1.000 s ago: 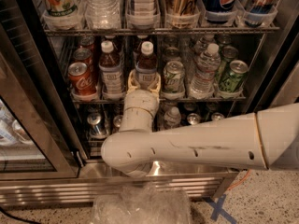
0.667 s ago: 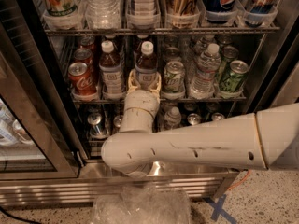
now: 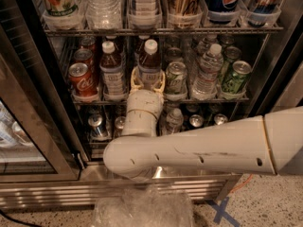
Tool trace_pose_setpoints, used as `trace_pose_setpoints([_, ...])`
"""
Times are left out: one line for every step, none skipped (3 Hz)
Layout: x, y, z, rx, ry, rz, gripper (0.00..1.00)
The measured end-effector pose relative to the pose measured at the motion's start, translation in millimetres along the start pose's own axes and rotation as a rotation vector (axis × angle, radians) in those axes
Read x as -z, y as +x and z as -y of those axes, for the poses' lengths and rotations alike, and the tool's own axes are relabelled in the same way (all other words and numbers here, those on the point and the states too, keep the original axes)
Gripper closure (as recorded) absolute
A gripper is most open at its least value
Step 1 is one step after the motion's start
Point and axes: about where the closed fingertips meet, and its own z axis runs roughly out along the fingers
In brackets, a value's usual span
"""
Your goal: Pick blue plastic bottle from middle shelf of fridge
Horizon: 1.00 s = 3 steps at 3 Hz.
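Note:
The fridge stands open with its dark interior in front of me. On the middle shelf a blue plastic bottle with dark liquid, a white cap and a pale label stands upright in its lane. My gripper reaches in at the bottle's lower part, right in front of it, and hides its base. My white arm crosses the view from the right. A second bottle of the same kind stands one lane to the left.
A red cola can is at the shelf's left. Green cans and a clear water bottle stand right of the gripper. Large bottles fill the upper shelf. The glass door hangs open on the left. Crumpled plastic lies on the floor.

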Motion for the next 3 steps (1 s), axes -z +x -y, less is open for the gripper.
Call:
trace_pose_setpoints([0.1, 0.0, -0.1, 0.000, 0.000, 0.000, 1.00])
trace_pose_setpoints([5.8, -2.4, -7.3, 0.000, -0.034, -0.017, 1.00])
trace_pose_setpoints([8.2, -3.7, -8.6, -0.004, -0.044, -0.026, 1.00])
